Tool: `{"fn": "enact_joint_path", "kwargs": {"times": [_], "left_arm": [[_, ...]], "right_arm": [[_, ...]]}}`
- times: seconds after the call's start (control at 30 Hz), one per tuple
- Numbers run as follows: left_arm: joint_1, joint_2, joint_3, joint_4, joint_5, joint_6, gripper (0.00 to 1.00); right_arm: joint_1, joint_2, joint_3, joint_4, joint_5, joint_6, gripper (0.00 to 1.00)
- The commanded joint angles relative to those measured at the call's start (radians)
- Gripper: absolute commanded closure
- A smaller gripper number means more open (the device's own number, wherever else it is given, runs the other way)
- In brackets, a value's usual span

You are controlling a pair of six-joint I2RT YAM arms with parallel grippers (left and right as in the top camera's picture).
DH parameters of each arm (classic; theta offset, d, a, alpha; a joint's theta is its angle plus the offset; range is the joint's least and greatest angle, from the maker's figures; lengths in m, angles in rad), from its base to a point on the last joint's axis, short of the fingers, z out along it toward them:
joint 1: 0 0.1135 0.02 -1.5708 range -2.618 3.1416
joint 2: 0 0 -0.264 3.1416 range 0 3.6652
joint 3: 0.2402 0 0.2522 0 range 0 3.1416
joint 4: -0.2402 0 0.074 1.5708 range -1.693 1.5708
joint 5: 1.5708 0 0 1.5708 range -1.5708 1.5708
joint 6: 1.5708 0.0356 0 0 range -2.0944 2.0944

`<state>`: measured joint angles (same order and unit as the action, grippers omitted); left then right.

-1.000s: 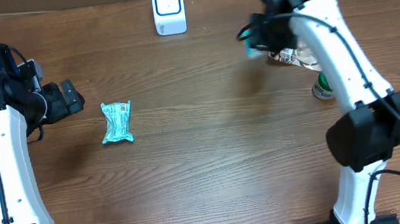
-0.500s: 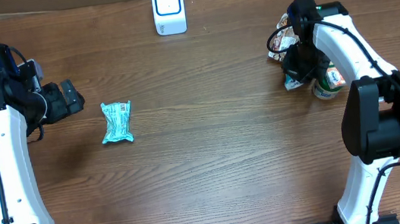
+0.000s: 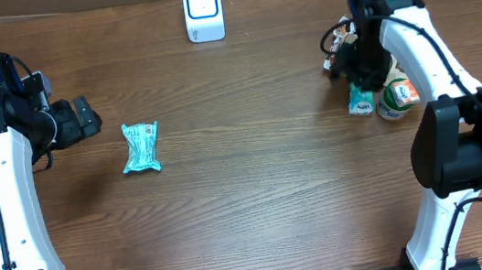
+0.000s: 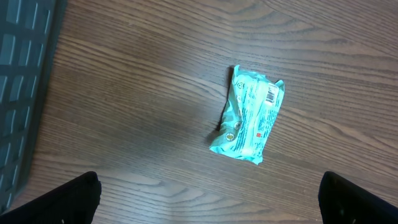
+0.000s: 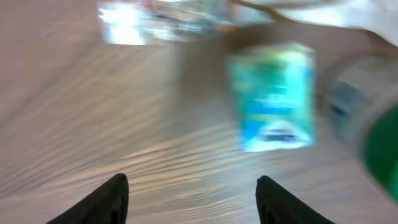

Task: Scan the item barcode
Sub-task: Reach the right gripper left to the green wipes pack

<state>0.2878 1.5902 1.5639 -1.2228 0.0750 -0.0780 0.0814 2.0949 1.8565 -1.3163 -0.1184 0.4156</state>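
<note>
One packet (image 4: pixel 247 116) lies flat on the table (image 3: pixel 258 197) at 9 o'clock, barcode face up; judged ready to lift and not yet scanned. The left gripper (image 4: pixel 210 198) hovers at its 10 o'clock, jaws wide apart and empty. One scanner (image 3: pixel 203 11) stands at 12 o'clock. The right gripper (image 5: pixel 194 199), jaws apart and holding nothing, is over a cluster at 2 o'clock: two boxes (image 3: pixel 360 100), one bottle (image 3: pixel 393 100) and clear wrappers (image 3: pixel 340 42), number unclear. The cluster is judged a holding area.
</note>
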Motion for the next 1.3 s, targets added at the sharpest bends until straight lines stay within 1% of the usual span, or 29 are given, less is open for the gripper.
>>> {"fn": "enact_joint_path", "kwargs": {"times": [0.0, 0.07, 0.1, 0.17, 0.23, 0.4, 0.53, 0.63, 0.73, 0.8, 0.93, 1.07, 1.17, 1.27], "left_arm": [[-0.008, -0.008, 0.004, 0.001, 0.003, 0.003, 0.0], [-0.008, -0.008, 0.004, 0.001, 0.003, 0.003, 0.0], [-0.008, -0.008, 0.004, 0.001, 0.003, 0.003, 0.0], [-0.008, -0.008, 0.004, 0.001, 0.003, 0.003, 0.01], [-0.008, -0.008, 0.004, 0.001, 0.003, 0.003, 0.0], [-0.008, -0.008, 0.004, 0.001, 0.003, 0.003, 0.0], [-0.008, -0.008, 0.004, 0.001, 0.003, 0.003, 0.0], [-0.008, -0.008, 0.004, 0.001, 0.003, 0.003, 0.0], [-0.008, -0.008, 0.004, 0.001, 0.003, 0.003, 0.0], [-0.008, -0.008, 0.004, 0.001, 0.003, 0.003, 0.0], [-0.008, -0.008, 0.004, 0.001, 0.003, 0.003, 0.0], [-0.008, -0.008, 0.004, 0.001, 0.003, 0.003, 0.0], [-0.008, -0.008, 0.004, 0.001, 0.003, 0.003, 0.0], [-0.008, -0.008, 0.004, 0.001, 0.003, 0.003, 0.0]], "right_arm": [[0.049, -0.008, 0.074, 0.013, -0.18, -0.058, 0.33], [0.089, -0.008, 0.075, 0.043, -0.229, -0.058, 0.23], [0.111, -0.007, 0.074, 0.06, -0.246, -0.057, 0.02], [0.158, -0.007, 0.072, 0.097, -0.267, -0.046, 0.0], [0.213, -0.007, 0.069, 0.152, -0.282, -0.005, 0.0], [0.371, -0.007, 0.033, 0.35, -0.286, 0.151, 0.0], [0.478, -0.003, -0.048, 0.499, -0.225, 0.319, 0.0], [0.539, -0.002, -0.122, 0.612, -0.226, 0.386, 0.0], [0.589, 0.005, -0.168, 0.709, -0.244, 0.401, 0.02], [0.616, 0.018, -0.171, 0.728, -0.244, 0.421, 0.06], [0.668, 0.077, -0.171, 0.78, -0.283, 0.479, 0.18], [0.696, 0.152, -0.171, 0.878, -0.393, 0.48, 0.28], [0.707, 0.207, -0.171, 0.938, -0.438, 0.509, 0.36], [0.713, 0.239, -0.171, 0.969, -0.452, 0.513, 0.38]]}}
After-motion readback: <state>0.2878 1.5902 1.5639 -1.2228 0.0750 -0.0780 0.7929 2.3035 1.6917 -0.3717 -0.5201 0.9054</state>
